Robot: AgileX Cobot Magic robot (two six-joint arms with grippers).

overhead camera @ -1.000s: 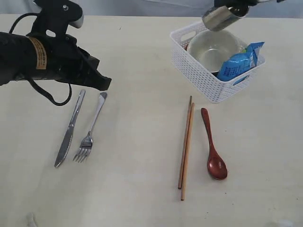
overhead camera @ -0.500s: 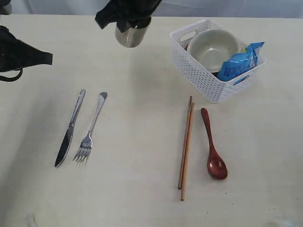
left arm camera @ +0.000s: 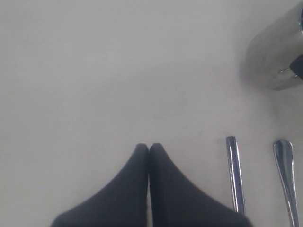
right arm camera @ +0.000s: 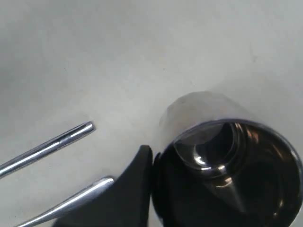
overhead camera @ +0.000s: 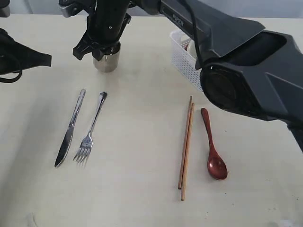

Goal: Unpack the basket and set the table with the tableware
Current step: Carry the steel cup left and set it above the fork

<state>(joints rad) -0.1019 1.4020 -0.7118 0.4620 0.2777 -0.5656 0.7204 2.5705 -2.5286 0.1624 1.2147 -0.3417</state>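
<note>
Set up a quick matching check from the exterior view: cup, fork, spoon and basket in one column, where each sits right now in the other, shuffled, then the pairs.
Things
1. steel cup
2. fork
3. wooden spoon
4. basket

Places or states
A. lying just to the right of the chopsticks
B. mostly hidden behind the right arm
C. gripped at its rim by the right gripper
D. lying beside the knife

Pairs: 1-C, 2-D, 3-A, 4-B
</note>
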